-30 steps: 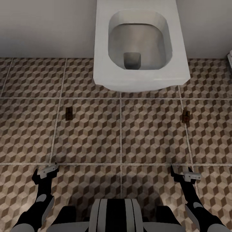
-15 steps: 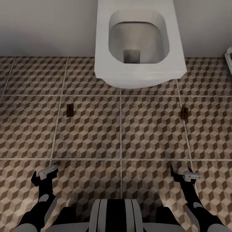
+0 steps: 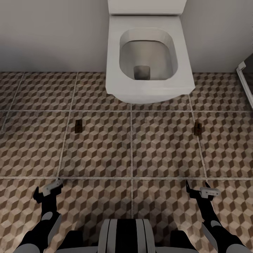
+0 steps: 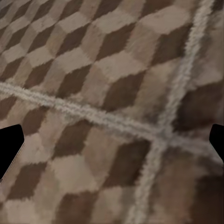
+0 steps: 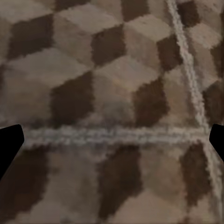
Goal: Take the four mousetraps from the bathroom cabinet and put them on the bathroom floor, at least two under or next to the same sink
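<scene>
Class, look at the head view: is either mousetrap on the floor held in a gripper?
No: both mousetraps lie free on the bathroom floor, apart from the left gripper and right gripper.

The bathroom floor (image 3: 158, 151) looked like matt printed tile, brown, beige and white cubes with pale, slightly rough grout lines; up close in the wrist views the print went kinda fuzzy. The toilet (image 3: 149, 59) in the upper middle was smooth white ceramic with a soft sheen, greyer inside the bowl. Two mousetraps (image 3: 78, 126) (image 3: 198, 128) looked like dull brown wood with dark metal bits. Wall (image 3: 52, 35) behind was plain matt off-white.
</scene>
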Motion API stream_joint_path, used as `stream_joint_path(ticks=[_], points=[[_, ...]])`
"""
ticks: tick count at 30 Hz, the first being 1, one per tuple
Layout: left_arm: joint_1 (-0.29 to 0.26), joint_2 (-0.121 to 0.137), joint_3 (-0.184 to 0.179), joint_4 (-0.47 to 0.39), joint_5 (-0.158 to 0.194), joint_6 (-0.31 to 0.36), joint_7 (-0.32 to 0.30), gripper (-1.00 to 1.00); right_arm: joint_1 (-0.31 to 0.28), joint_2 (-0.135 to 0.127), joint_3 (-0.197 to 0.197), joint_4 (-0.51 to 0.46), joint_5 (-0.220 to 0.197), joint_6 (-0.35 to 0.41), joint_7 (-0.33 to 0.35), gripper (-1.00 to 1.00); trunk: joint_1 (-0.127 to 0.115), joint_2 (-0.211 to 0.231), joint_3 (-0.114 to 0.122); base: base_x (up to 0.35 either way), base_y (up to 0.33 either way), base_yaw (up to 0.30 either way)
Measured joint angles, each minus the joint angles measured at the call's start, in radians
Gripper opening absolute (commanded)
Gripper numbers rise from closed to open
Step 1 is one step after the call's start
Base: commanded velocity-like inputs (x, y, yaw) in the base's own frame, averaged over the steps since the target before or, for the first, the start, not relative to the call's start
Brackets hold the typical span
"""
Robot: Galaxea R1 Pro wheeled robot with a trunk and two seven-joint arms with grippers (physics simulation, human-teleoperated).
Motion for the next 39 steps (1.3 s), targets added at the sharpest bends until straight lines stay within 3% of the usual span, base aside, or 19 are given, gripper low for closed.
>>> stream_joint_path(ticks=[15, 39], points=[[0.0, -0.003, -0.003, 0.009, -0.009, -0.007, -0.003, 1.0, 0.0, 0.0, 0.0, 0.0, -0.001, 0.002, 0.0, 1.0, -0.007, 0.004, 0.058, 0.0, 0.0, 0.0], [0.0, 0.004, -0.001, 0.187, 0.001, -0.009, -0.007, 1.0, 0.0, 0.008, 0.007, 0.032, -0.005, 0.009, 0.007, 1.0, -0.018, 0.009, 0.151, 0.0, 0.0, 0.0]])
